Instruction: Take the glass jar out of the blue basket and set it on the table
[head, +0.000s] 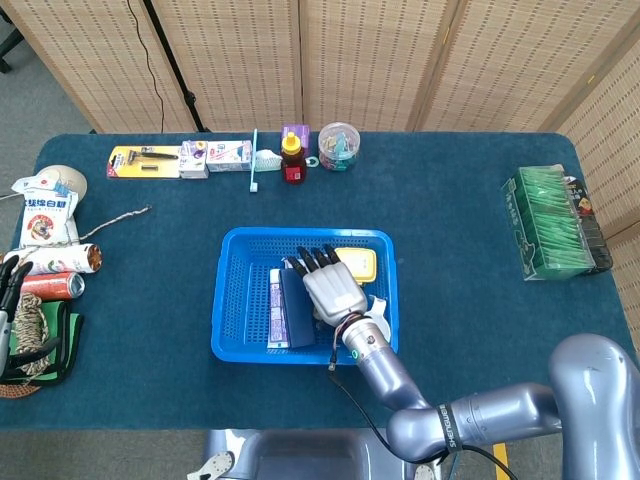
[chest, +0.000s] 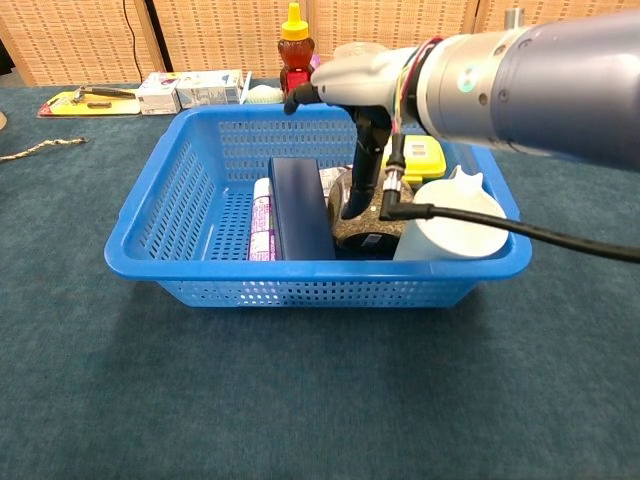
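The glass jar (chest: 366, 222), filled with brownish grains, lies in the blue basket (chest: 300, 268) between a dark blue box (chest: 298, 205) and a white cup (chest: 455, 225). My right hand (chest: 400, 90) hovers just above it with fingers spread. One finger (chest: 362, 180) reaches down to the jar's top left side, and nothing is gripped. In the head view the right hand (head: 330, 285) covers the jar inside the basket (head: 232, 295). My left hand (head: 8, 305) rests at the table's far left edge, fingers apart and holding nothing.
A yellow box (chest: 425, 155) also lies in the basket behind the jar. A honey bottle (head: 291, 160), a round tub (head: 339, 146) and small packs line the back edge. A green package (head: 550, 222) stands at the right, with cans and bags (head: 55, 262) at the left.
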